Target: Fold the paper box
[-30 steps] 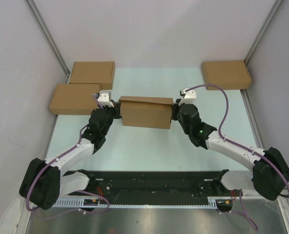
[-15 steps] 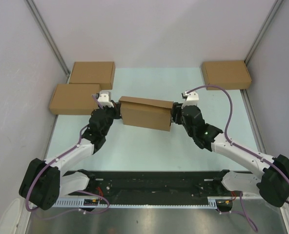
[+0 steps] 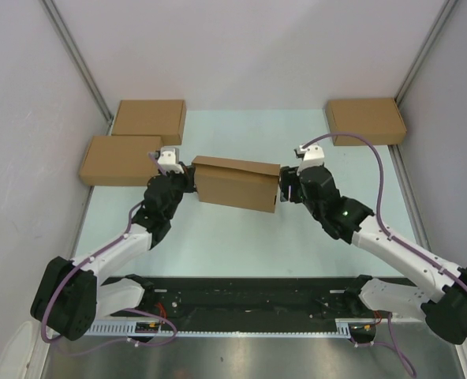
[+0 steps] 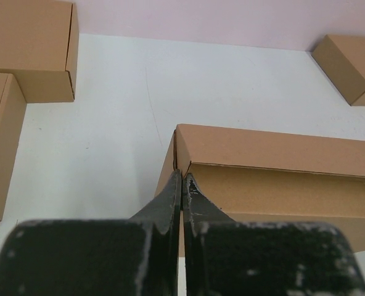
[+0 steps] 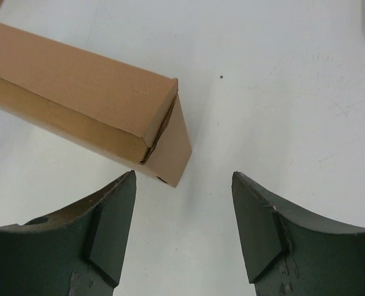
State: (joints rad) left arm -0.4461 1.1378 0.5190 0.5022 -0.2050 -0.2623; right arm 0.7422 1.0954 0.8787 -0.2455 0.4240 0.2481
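Pale panel walls close in three sides of this cell, and the light green table (image 3: 241,237) fills the floor of it. Three finished brown boxes are parked out of the way, two at the far left (image 3: 149,117) (image 3: 121,159) and one at the far right (image 3: 365,120). The paper box (image 3: 236,184) sits on the table at mid-width. It looks closed up into its shallow shape, with its long axis running left to right and skewed a little, the right end a touch nearer the arm bases. Bare table lies all round it, so neither arm is crowded. The arms meet it end-on, one at each short end. The left gripper (image 3: 188,180) is clenched, its fingertips (image 4: 173,185) pressed together right at the box's left end. Whether a thin edge of card is nipped between them I cannot tell. The right gripper (image 3: 283,189) stands released, its jaws spread wide and apart from the card, with the box's right end just ahead of them and slightly to the left of their gap. At that corner (image 5: 161,132) the lid's edge seam gapes a little. I'd judge the right arm has let go of that end and is backing away from the box while the left end is braced.
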